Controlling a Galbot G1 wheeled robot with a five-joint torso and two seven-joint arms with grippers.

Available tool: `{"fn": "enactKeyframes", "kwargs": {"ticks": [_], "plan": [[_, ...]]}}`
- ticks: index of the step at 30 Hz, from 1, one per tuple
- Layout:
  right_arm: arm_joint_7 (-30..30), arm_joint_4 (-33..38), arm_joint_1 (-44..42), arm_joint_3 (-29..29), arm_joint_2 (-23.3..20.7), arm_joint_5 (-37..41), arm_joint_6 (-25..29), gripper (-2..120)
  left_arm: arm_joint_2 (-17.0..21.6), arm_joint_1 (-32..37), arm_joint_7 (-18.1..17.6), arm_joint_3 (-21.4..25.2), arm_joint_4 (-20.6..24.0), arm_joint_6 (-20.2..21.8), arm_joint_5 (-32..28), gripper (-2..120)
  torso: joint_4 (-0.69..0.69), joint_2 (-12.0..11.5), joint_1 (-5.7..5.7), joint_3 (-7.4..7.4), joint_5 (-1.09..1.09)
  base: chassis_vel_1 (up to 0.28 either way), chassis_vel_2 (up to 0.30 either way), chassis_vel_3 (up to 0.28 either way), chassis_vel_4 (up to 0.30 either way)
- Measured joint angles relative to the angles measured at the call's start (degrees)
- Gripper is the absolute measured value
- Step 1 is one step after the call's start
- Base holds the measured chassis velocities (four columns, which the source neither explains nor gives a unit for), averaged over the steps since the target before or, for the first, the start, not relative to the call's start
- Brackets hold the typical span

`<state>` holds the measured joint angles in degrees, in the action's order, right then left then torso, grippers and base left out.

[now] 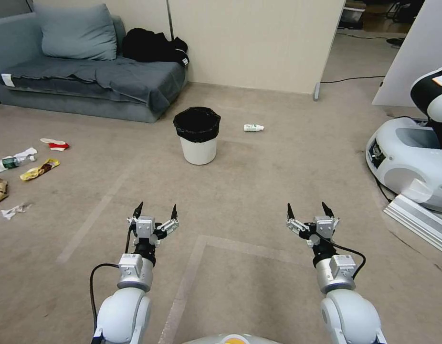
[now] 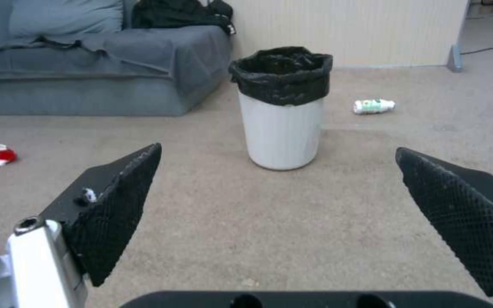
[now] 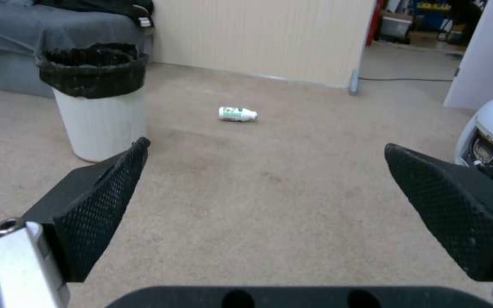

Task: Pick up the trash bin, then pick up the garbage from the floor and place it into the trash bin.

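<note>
Bin standing upright on carpet, well ahead of both empty grippers.
The trash bin sits beyond the left gripper and right gripper, both with fingers spread apart. A white bottle lies just right of it; head and left wrist views show wrappers far left.

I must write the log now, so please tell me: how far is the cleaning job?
Nothing looks done yet. The trash bin stands on the carpet, untouched. The left gripper and right gripper are open and empty, short of it. Left to do: lift the bin, then collect the white bottle beside it and the litter near the sofa.
</note>
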<state>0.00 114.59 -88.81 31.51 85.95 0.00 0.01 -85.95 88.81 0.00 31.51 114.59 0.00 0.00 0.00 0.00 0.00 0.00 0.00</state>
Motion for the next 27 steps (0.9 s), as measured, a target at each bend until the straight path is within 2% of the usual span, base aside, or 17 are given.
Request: {"fn": "enactKeyframes", "kwargs": {"ticks": [13,15,16,20,22,24,25,27], "plan": [[0.0,0.7,-0.8,-0.1,0.2,-0.3,0.2,100,0.0,0.5,-0.2,0.0,1.0,0.4,0.2,99,0.01,0.0,0.0,0.0,0.0,0.0,0.0,0.0,0.0],[0.4,3.8,-4.1,-0.8,1.1,-1.9,1.5,100,0.0,2.3,-1.1,0.0,4.1,2.4,1.0,100,0.0,0.0,0.0,0.0,-0.01,0.0,0.0,0.0,0.0],[0.4,3.8,-4.1,-0.8,1.1,-1.9,1.5,100,0.0,2.3,-1.1,0.0,4.1,2.4,1.0,100,0.0,0.0,0.0,0.0,-0.01,0.0,0.0,0.0,0.0],[1.6,12.0,-12.9,-2.6,3.7,-6.1,5.1,100,-0.3,7.0,-3.5,-0.2,12.0,7.6,3.4,100,-0.01,0.0,0.0,-0.01,-0.01,0.0,0.0,0.0,0.0],[1.8,13.2,-14.1,-2.9,4.1,-6.7,5.6,100,-0.3,7.8,-3.9,-0.2,13.4,8.5,3.8,100,-0.01,0.0,0.0,-0.01,-0.01,0.0,0.0,0.0,0.0],[2.4,18.0,-19.2,-4.3,5.6,-8.5,8.2,100,-0.4,10.5,-5.4,-0.3,18.1,11.6,5.2,100,-0.02,0.0,0.0,-0.01,-0.02,0.0,0.0,0.0,0.0],[2.4,18.0,-19.2,-4.3,5.6,-8.5,8.2,100,-0.4,10.5,-5.4,-0.3,18.1,11.6,5.2,100,-0.02,0.0,0.0,-0.01,-0.02,0.0,0.0,0.0,0.0],[2.2,19.6,-20.4,-5.3,6.2,-8.8,10.6,100,-0.5,13.0,-6.7,-0.4,22.2,14.3,6.4,100,0.0,0.0,0.0,-0.02,-0.01,0.0,0.0,0.0,0.0]]}}
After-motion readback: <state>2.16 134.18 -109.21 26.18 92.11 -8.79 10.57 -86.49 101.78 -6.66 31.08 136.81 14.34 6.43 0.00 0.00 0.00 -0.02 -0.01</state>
